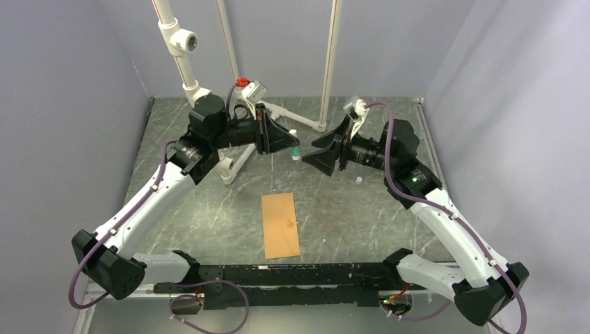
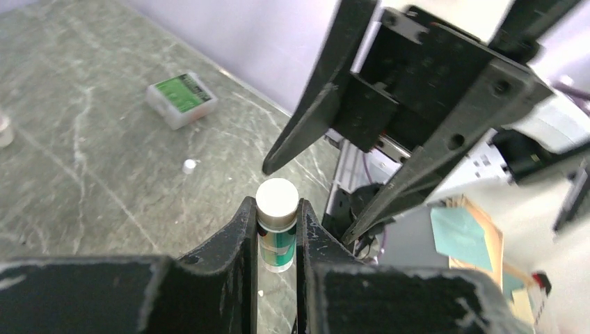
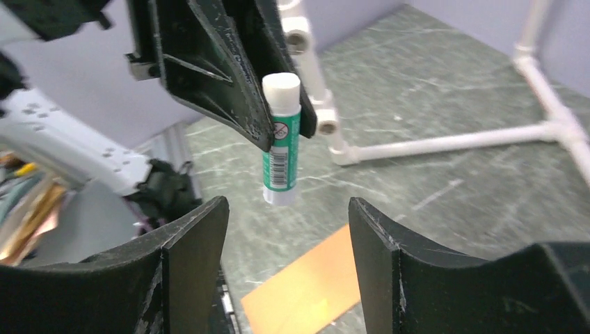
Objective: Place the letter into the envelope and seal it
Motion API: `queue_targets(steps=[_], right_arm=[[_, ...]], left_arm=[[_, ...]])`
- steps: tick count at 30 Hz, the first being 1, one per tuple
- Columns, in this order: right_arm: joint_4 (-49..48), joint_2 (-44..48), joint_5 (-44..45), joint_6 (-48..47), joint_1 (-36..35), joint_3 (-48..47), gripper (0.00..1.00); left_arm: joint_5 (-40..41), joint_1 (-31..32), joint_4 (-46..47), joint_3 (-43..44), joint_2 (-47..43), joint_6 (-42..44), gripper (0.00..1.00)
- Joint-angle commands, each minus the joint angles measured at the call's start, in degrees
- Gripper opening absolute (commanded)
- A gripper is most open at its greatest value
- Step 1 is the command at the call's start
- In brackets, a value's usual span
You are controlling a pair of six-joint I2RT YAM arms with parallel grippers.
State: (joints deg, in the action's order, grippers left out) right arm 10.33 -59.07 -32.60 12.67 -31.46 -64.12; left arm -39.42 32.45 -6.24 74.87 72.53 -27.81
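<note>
The kraft-brown envelope (image 1: 280, 225) lies flat on the table in front of the arm bases, long side running away from me; a corner of it shows in the right wrist view (image 3: 313, 292). The peach letter is not in view. My left gripper (image 1: 292, 143) is shut on a green-and-white glue stick (image 1: 295, 146), held upright above the table (image 2: 277, 209). My right gripper (image 1: 319, 152) is open and empty, facing the stick from the right (image 3: 286, 209). The stick (image 3: 282, 139) hangs just beyond its fingertips.
A white PVC pipe frame (image 1: 278, 111) stands at the back of the table, also in the right wrist view (image 3: 445, 142). A small white cap (image 1: 359, 179) lies on the table near the right arm. A green-and-white box (image 2: 182, 99) lies by the wall.
</note>
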Motion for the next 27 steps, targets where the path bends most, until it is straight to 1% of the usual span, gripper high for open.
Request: queue_targets(steps=[1,3,7,9,12,14,19,21,22,23,25,26,27], right_arm=[[-12.4,-0.3,-15.0,8.3,0.4,2.6,0.66],[-14.9,-1.1,-17.4,10.0,0.5,2.6,0.65],[-17.4,-2.5,-18.6,11.7,0.4,2.1,0.64],[-19.0,-3.2,-19.2,12.8,0.4,1.8,0.62],[-23.4,-4.0,-19.4,16.0,0.4,2.6,0.55],[-25.9,-4.6,-19.1,18.2,0.4,3.1,0.47],[-30.3,-6.7,-18.9,23.1,0.4,3.4,0.18],[-32.5,-7.2,-18.2,25.2,0.3,3.9,0.09],[-34.2,-7.3,-17.3,26.5,0.3,4.4,0.05],[-36.1,-7.4,-16.3,27.9,0.3,5.0,0.03],[-40.4,-7.3,-14.9,30.7,0.4,6.4,0.0],[-42.7,-7.2,-14.3,32.1,0.3,7.1,0.0],[-45.2,-7.2,-13.7,33.5,0.3,7.9,0.0]], left_arm=[[-12.2,0.2,5.8,0.0,-3.6,3.9,0.02],[-14.1,0.2,8.2,0.0,-3.8,3.9,0.02],[-16.1,0.2,11.7,-0.9,-3.6,1.4,0.02],[-16.5,0.2,13.9,-1.5,-3.6,-0.1,0.02],[-16.4,0.2,15.6,-2.4,-3.7,-1.4,0.02],[-15.9,0.1,16.1,-2.5,-3.8,-1.9,0.02],[-13.6,0.1,18.9,-3.3,-4.2,-4.2,0.02],[-12.4,0.2,20.0,-3.4,-4.3,-5.5,0.03],[-12.0,0.2,20.5,-3.4,-4.2,-6.1,0.07],[-11.7,0.2,20.8,-3.4,-4.2,-6.6,0.11],[-11.4,0.2,21.2,-3.5,-3.9,-7.0,0.21],[-11.4,0.2,21.5,-3.6,-3.8,-7.4,0.27],[-11.5,0.2,21.9,-3.9,-3.7,-8.0,0.3]])
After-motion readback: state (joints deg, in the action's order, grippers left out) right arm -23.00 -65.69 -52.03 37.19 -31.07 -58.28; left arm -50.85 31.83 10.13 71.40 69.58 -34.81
